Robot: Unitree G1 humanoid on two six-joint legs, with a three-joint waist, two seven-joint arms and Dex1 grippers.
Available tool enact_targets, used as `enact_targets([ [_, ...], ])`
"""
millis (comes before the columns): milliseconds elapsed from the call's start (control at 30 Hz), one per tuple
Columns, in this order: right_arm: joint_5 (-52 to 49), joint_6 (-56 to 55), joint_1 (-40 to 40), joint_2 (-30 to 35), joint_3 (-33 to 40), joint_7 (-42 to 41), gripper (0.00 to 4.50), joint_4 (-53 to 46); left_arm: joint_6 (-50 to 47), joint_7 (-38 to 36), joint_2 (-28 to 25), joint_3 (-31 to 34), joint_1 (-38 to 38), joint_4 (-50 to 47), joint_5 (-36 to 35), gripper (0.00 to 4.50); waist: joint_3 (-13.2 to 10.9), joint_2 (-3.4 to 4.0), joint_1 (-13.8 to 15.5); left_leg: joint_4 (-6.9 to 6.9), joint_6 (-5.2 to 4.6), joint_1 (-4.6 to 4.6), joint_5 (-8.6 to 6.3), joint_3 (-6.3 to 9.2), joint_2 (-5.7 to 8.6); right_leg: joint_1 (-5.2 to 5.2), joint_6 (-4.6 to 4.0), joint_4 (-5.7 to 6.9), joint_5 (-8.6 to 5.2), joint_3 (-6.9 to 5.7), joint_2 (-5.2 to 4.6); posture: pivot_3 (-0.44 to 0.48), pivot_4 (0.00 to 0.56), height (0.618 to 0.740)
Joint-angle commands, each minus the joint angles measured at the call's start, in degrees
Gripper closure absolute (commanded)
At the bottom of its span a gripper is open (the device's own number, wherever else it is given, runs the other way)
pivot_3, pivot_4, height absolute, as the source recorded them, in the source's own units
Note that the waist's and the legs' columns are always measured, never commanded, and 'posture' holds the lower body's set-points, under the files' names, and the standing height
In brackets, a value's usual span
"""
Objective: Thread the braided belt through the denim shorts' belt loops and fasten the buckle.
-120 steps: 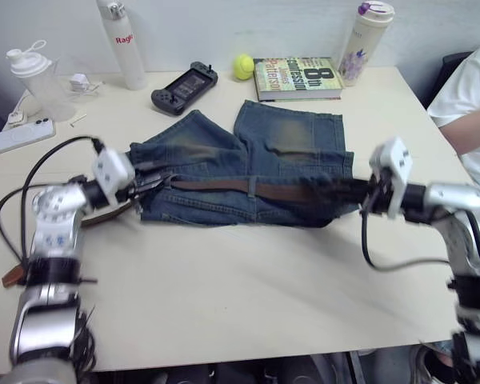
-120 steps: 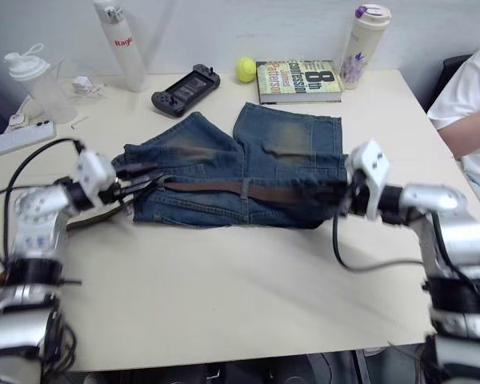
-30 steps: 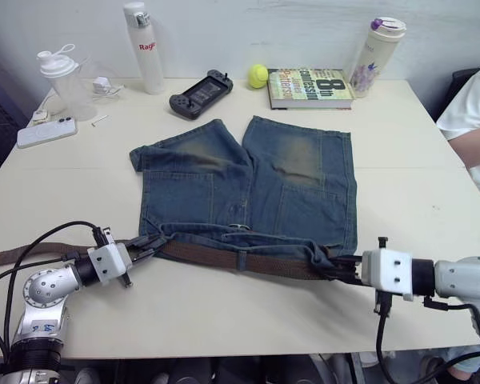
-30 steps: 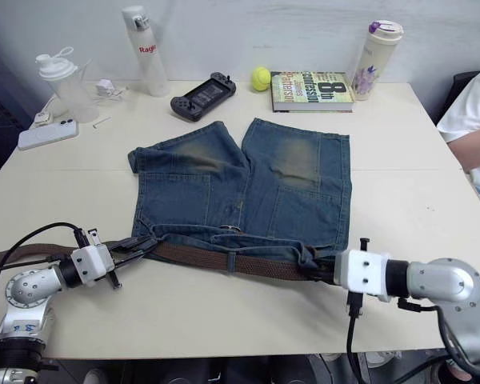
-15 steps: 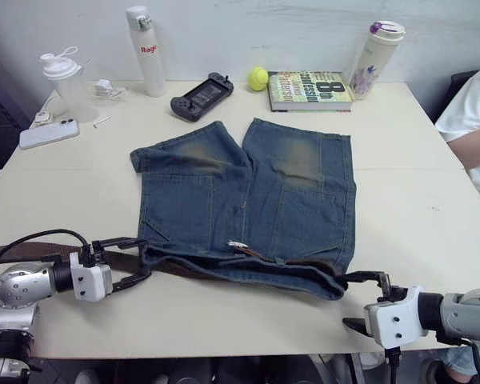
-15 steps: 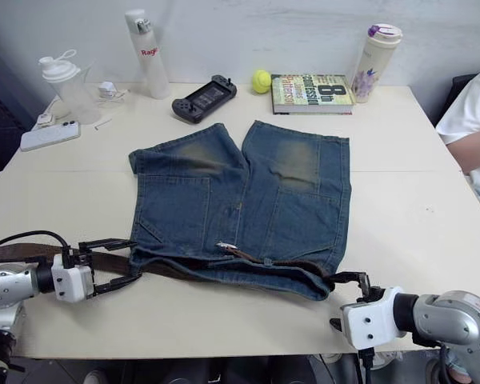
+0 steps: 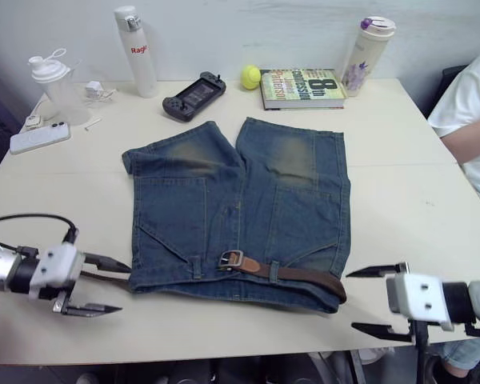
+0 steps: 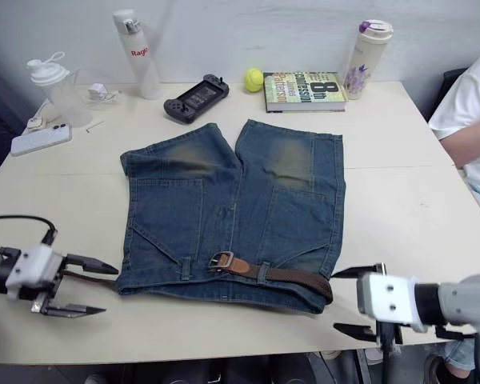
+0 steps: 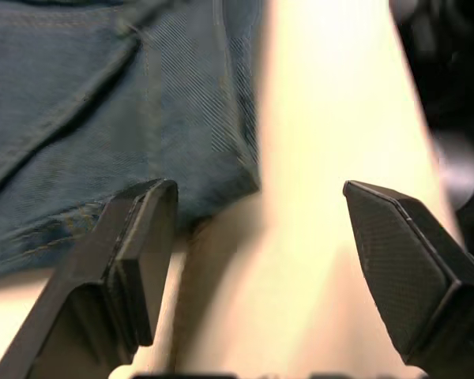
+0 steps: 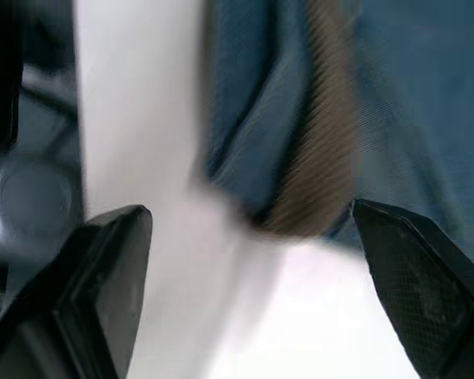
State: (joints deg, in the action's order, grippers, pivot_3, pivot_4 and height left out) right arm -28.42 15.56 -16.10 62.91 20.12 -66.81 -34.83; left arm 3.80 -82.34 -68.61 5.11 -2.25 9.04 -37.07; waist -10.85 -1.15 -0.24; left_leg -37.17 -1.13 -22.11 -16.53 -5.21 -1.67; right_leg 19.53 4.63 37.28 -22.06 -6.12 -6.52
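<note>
My left gripper (image 7: 104,286) hung with fingers spread wide and empty at the lower left, just off the hem of the denim shorts (image 7: 240,204), which lay flat mid-frame on the cream table (image 7: 400,172). The braided belt (image 7: 292,274) ran along the waistband from the buckle (image 7: 230,259) toward the lower right. There my right gripper (image 7: 378,301) gaped empty near the table's front edge, with bare tabletop at right.

You have the denim shorts (image 7: 240,204) lying mid-table, waistband toward you, the braided belt (image 7: 292,274) along its right half. Behind them sit a book (image 7: 302,83), ball (image 7: 249,77) and controller (image 7: 194,92).
</note>
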Motion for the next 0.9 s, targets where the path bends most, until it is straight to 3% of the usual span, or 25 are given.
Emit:
enact_targets([
  [33,-12.55,10.73,8.89,0.4,1.15,4.69,0.2,-2.06,-14.03,1.91,0.03,2.35,-7.19,-0.56,-4.61,0.81,-0.03,-0.02,0.12,-0.02,0.01,-0.07,0.01,0.04,0.0,0.05,0.0,0.0,0.0,-0.03,0.0,0.0,0.15,0.74],
  [133,-12.74,19.21,24.51,-4.25,-5.5,15.74,0.2,4.32,-24.72,8.51,4.9,1.28,-17.6,4.03,-4.7,0.81,-0.03,-0.01,0.0,-0.02,0.24,-0.06,0.14,0.02,0.03,0.0,0.0,-0.09,0.0,-0.02,0.0,0.0,0.15,0.74],
  [267,-2.94,26.56,38.97,-10.01,-17.32,24.68,0.2,15.62,-25.48,17.96,14.54,-1.96,-28.73,13.19,2.86,0.81,-0.02,-0.02,-0.01,-0.1,0.29,-0.19,0.17,-0.01,0.08,0.14,0.04,0.03,0.02,-0.01,0.0,0.0,0.15,0.74],
  [433,4.94,26.42,49.68,-17.85,-28.96,24.24,0.2,30.84,-19.82,21.83,22.92,-8.25,-35.85,23.62,12.71,0.81,0.03,-0.05,0.13,-0.22,0.32,-0.28,0.22,-0.05,0.09,0.26,0.05,0.26,0.02,-0.01,0.03,0.0,0.15,0.74],
  [500,5.96,27.91,52.41,-19.91,-31.41,23.44,0.2,35.98,-18.26,22.13,24.56,-10.32,-37.37,27.05,15.76,0.81,0.04,-0.07,-0.05,-0.22,0.29,-0.48,0.22,-0.13,0.1,0.49,0.05,0.47,0.02,-0.01,0.06,0.0,0.15,0.74],
  [533,7.32,28.6,53.92,-20.92,-33.12,22.52,0.2,39.31,-17.34,22.15,25.61,-11.3,-38.54,29.85,18.03,0.81,0.04,-0.07,-0.13,-0.67,0.26,-1.29,0.23,-0.19,0.07,1.23,0.07,0.64,0.04,-0.02,0.18,0.0,0.15,0.74],
  [700,10.17,30.71,56.61,-22.66,-38.33,16.47,0.2,47.07,-15.95,19.44,27.46,-13.71,-41.66,36.39,23.71,0.81,0.09,-0.13,-0.08,-0.84,0.24,-1.11,0.21,-0.18,-0.01,1.02,0.08,0.73,0.04,-0.05,0.21,0.0,0.15,0.74],
  [733,10.73,30.57,56.43,-22.52,-39.27,15.25,0.41,47.59,-16.24,18.32,27.48,-13.71,-41.73,36.59,23.86,1.37,0.15,-0.18,-0.09,-0.86,0.24,-1.08,0.21,-0.18,-0.02,0.99,0.08,0.73,0.04,-0.04,0.2,0.0,0.15,0.74],
  [767,11.38,30.38,56.32,-22.51,-39.84,14.4,0.57,48.02,-15.79,16.81,27.34,-13.76,-41.53,36.48,24.1,1.43,0.22,-0.21,-0.1,-0.87,0.23,-1.06,0.21,-0.18,-0.02,0.96,0.08,0.76,0.04,-0.04,0.19,0.0,0.15,0.74],
  [833,12.44,30.05,55.92,-22.36,-40.63,12.84,1.44,48.11,-15.11,15.12,26.98,-13.91,-40.84,35.94,24.94,2.47,0.3,-0.27,-0.11,-0.88,0.21,-1.05,0.2,-0.18,-0.02,0.95,0.08,0.75,0.04,-0.01,0.17,0.0,0.15,0.74],
  [900,13.33,29.56,55.83,-22.8,-40.62,12.57,1.93,47.92,-14.46,14.0,26.66,-14.12,-39.93,35.12,25.71,2.79,0.34,-0.3,-0.11,-0.87,0.21,-1.05,0.19,-0.17,-0.03,0.95,0.08,0.74,0.04,-0.01,0.18,0.0,0.15,0.74],
])
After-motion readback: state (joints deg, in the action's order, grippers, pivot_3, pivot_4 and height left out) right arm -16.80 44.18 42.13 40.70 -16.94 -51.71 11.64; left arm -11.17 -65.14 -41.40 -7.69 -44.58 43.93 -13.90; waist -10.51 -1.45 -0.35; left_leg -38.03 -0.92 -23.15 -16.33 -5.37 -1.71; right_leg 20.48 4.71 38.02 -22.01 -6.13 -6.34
